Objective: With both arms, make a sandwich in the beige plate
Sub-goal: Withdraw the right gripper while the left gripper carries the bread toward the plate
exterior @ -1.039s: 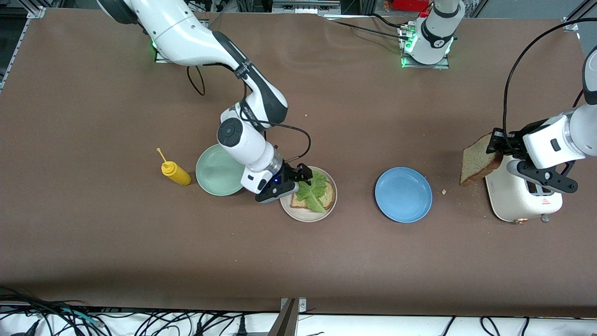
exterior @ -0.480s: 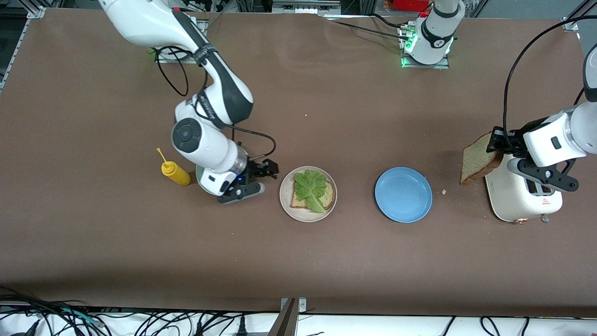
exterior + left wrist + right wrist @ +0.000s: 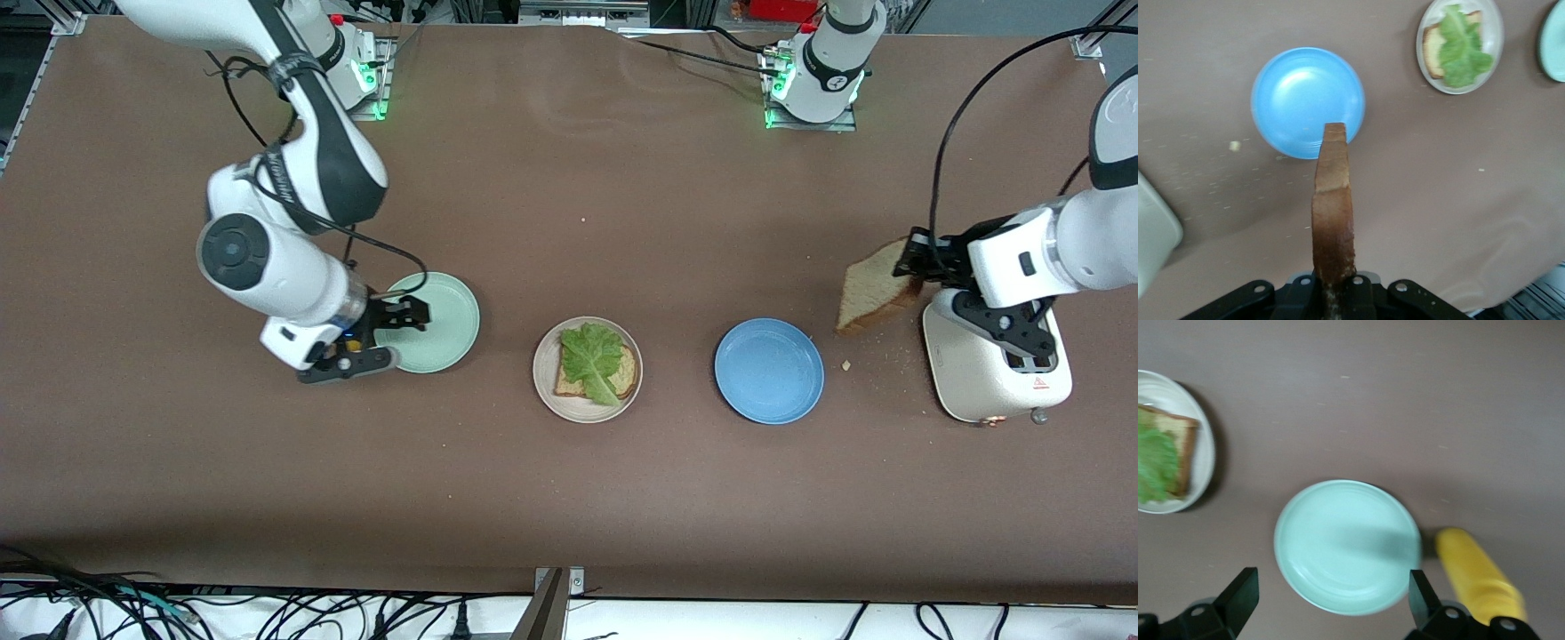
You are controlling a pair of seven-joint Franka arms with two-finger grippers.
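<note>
- Beige plate (image 3: 544, 388): on the brown table (image 3: 569, 498), about midway between the two arms' ends; also seen in the left wrist view (image 3: 1426, 63) and the right wrist view (image 3: 1205, 463).
- On the beige plate: one bread slice (image 3: 629, 372) lying flat, topped by a ruffled green lettuce leaf (image 3: 591, 357); no second slice on top yet.
- Second bread slice (image 3: 867, 292): clamped by one edge in the left gripper (image 3: 916, 258), held tilted in the air over the table beside the white toaster (image 3: 982, 382); seen edge-on in the left wrist view (image 3: 1333, 207), fingers closed tight on it.
- Right gripper (image 3: 391, 336): fingers spread wide, empty, over the edge of the mint-green plate (image 3: 449, 307); both fingers frame that plate in the right wrist view (image 3: 1348, 547).
- Yellow squeeze bottle (image 3: 1478, 577): just beside the mint-green plate, visible in the right wrist view only; hidden under the right arm from the front.
- Blue plate (image 3: 769, 371): bare, on the table between the beige plate and the toaster.
- Crumb (image 3: 846, 364): on the table between blue plate and toaster.
</note>
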